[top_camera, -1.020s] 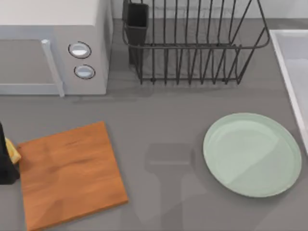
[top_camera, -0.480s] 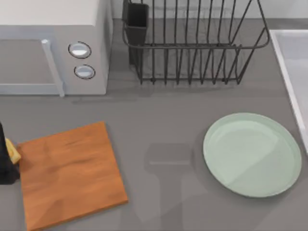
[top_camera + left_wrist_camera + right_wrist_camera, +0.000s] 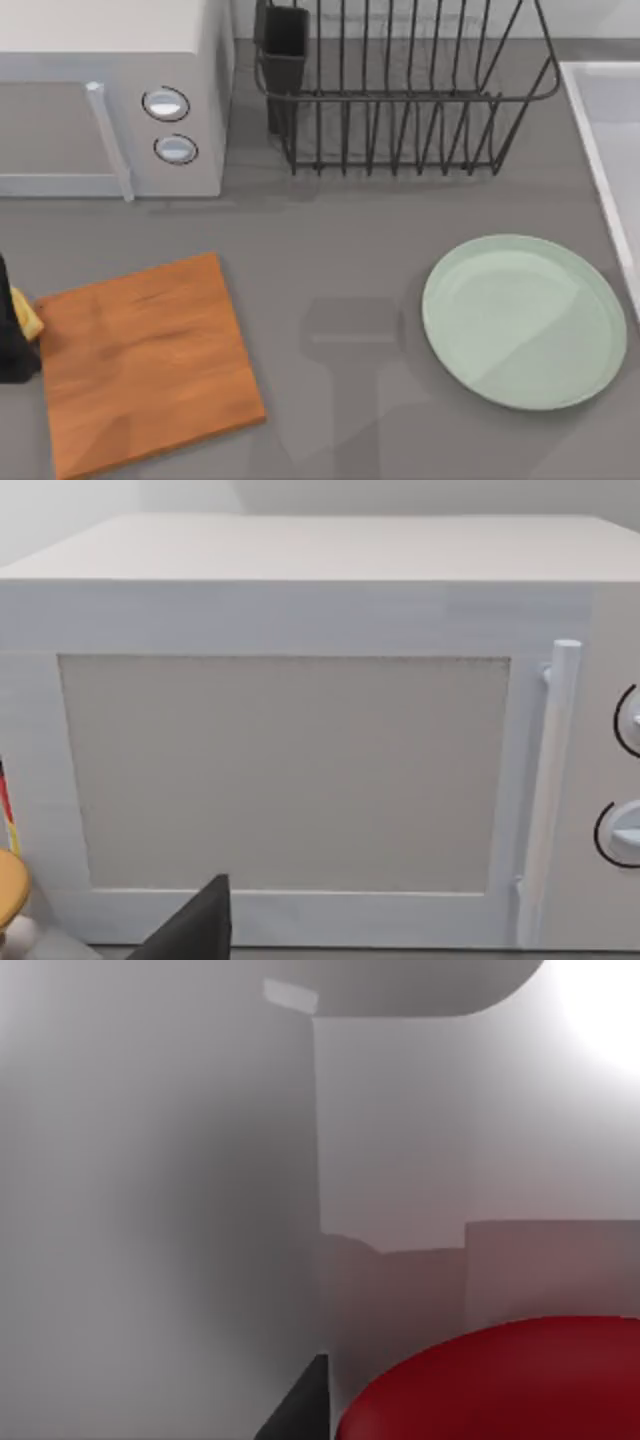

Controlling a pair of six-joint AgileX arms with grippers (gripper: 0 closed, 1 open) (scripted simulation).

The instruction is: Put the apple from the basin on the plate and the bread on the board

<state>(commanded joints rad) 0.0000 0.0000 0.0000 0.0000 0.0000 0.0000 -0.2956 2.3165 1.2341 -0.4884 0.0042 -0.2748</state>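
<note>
The bread (image 3: pixel 27 320), golden with a pale side, sits at the table's far left edge, just off the left side of the orange-brown board (image 3: pixel 145 360). My left gripper (image 3: pixel 10 345) is a dark shape right against it. The left wrist view catches the bread (image 3: pixel 8 892) at its edge, beside a dark part of that gripper (image 3: pixel 195 932). The glossy red apple (image 3: pixel 500 1385) lies very close in the right wrist view, inside the pale basin (image 3: pixel 200 1210), with a dark part of my right gripper (image 3: pixel 300 1408) touching its side. The mint-green plate (image 3: pixel 525 320) lies bare at the right.
A white microwave (image 3: pixel 110 100) stands at the back left and faces the left wrist camera (image 3: pixel 300 760). A black wire dish rack (image 3: pixel 400 95) stands at the back middle. The basin's raised rim (image 3: pixel 600 160) runs along the right edge.
</note>
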